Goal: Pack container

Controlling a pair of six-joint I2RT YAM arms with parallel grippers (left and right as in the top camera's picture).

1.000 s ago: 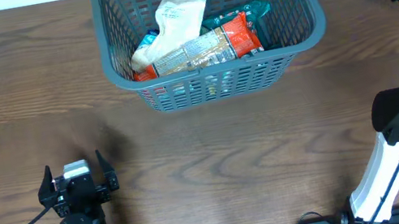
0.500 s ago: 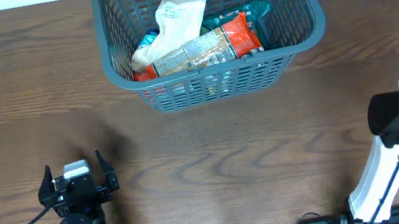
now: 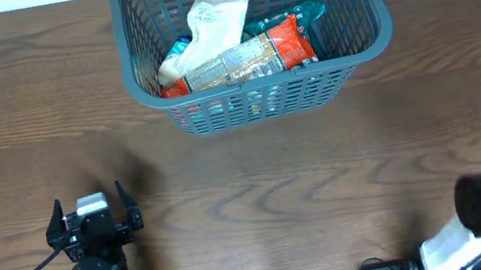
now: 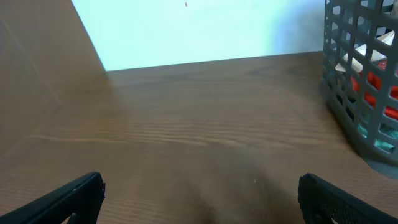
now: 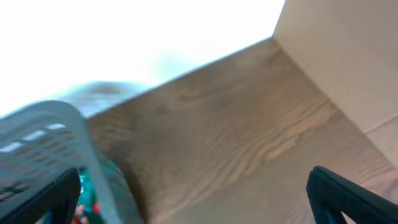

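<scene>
Container, lg dark grey plastic lattice basket (image 3: pixel 261 80): sitting far-centre on brown wooden table (image 3: pixel 262 201), holding white packet (image 3: pixel 218 18), orange-red packet (image 3: pixel 256 56) and teal packet (image 3: pixel 307 14), all lying loose inside. Left gripper (image 3: pixel 93 218): resting near front edge, well apart from basket, fingers spread, nothing btwn them. Right gripper (image 5: pixel 196 199): hanging beside basket's right rim, fingers spread wide, carrying nothing, prob. keeping clear of lattice. Packing is looking near done.

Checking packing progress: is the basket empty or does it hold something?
Holds things: the basket contains a white bag, an orange-red packet and a teal packet.
</scene>
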